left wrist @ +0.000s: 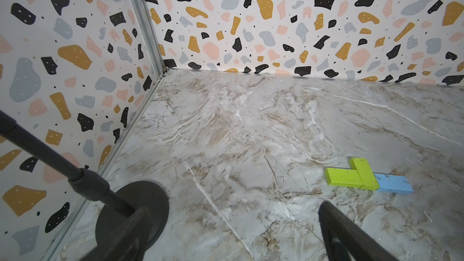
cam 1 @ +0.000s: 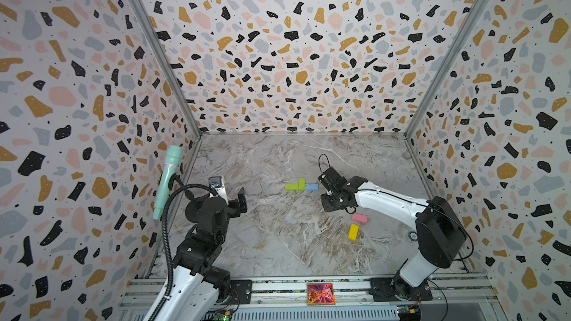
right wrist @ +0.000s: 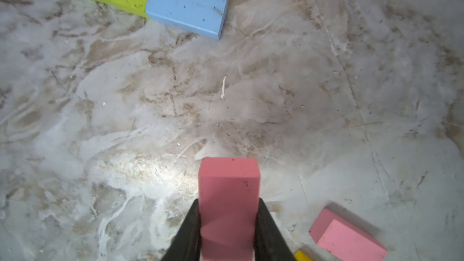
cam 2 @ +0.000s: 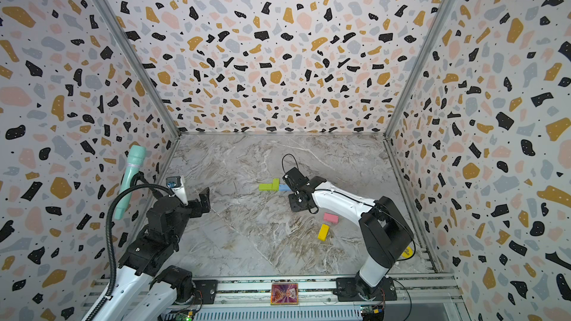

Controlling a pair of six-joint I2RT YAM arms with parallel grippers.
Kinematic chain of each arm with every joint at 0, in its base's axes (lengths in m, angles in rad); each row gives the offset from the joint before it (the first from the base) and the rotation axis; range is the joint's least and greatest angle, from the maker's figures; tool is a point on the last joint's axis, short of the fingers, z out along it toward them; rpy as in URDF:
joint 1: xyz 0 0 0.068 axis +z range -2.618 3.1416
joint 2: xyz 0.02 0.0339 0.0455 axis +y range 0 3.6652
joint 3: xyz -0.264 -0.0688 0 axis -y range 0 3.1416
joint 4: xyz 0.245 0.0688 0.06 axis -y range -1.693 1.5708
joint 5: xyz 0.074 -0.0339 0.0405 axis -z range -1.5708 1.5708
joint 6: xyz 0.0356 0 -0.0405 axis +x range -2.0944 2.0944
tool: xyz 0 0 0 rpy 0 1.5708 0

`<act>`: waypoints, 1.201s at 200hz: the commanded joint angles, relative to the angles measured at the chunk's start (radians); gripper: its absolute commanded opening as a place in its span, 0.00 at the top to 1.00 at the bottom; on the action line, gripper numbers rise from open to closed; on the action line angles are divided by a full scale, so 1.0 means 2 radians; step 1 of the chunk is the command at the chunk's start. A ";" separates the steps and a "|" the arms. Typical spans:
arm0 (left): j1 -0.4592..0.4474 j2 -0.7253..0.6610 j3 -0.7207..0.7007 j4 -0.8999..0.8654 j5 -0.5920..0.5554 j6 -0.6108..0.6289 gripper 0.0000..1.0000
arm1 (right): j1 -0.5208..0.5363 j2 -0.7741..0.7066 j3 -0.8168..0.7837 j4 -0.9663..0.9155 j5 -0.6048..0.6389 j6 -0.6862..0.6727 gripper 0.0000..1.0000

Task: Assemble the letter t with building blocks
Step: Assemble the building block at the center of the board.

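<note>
Marble tabletop (cam 1: 278, 242) bears green bricks (cam 1: 292, 186), blue brick (cam 1: 312, 187), pink brick (cam 1: 359, 218), yellow brick (cam 1: 353, 231).

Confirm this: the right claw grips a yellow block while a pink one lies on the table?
No. The right gripper grips a pink block, not yellow, as the right wrist view shows; a second pink block does lie on the table.

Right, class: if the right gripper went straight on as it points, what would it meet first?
Probably bare table: the right gripper, shut on a pink brick, aims at open marble. The blue brick lies to one side of that line, though depth is unclear.
</note>
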 commanded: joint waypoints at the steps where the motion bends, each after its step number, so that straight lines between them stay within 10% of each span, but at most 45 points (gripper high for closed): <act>1: -0.003 -0.002 0.004 0.013 -0.005 0.005 0.01 | 0.015 0.024 0.037 -0.037 0.016 0.043 1.00; 240: -0.003 -0.009 0.002 0.019 0.009 0.009 0.01 | 0.055 0.248 0.277 -0.098 -0.019 0.118 0.99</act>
